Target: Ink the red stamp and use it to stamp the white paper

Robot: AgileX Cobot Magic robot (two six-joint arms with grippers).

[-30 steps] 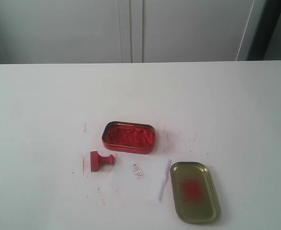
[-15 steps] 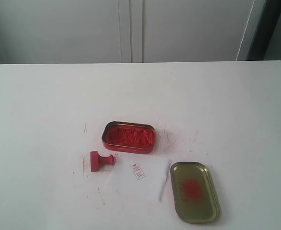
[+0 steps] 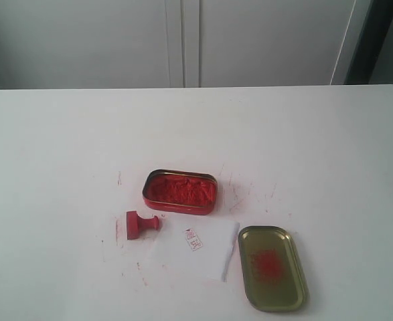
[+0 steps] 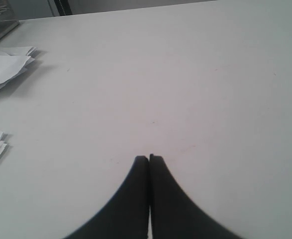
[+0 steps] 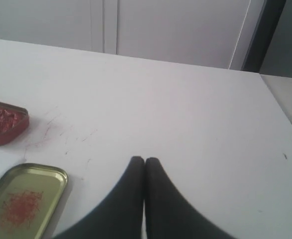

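Observation:
The red stamp (image 3: 141,224) lies on its side on the white table, left of the white paper (image 3: 196,249), which carries a small red imprint (image 3: 193,239). Behind both sits the open red ink tin (image 3: 180,191), whose corner also shows in the right wrist view as the tin (image 5: 5,122). Neither gripper appears in the exterior view. My left gripper (image 4: 148,158) is shut with nothing in it, over bare table. My right gripper (image 5: 145,160) is also shut and empty, off to the side of the gold lid (image 5: 24,201).
The gold lid (image 3: 272,267) with a red smear lies right of the paper. Red ink marks speckle the table (image 3: 303,147) around the tin. In the left wrist view, loose white papers (image 4: 4,64) lie near the table's edge. White cabinet doors stand behind the table.

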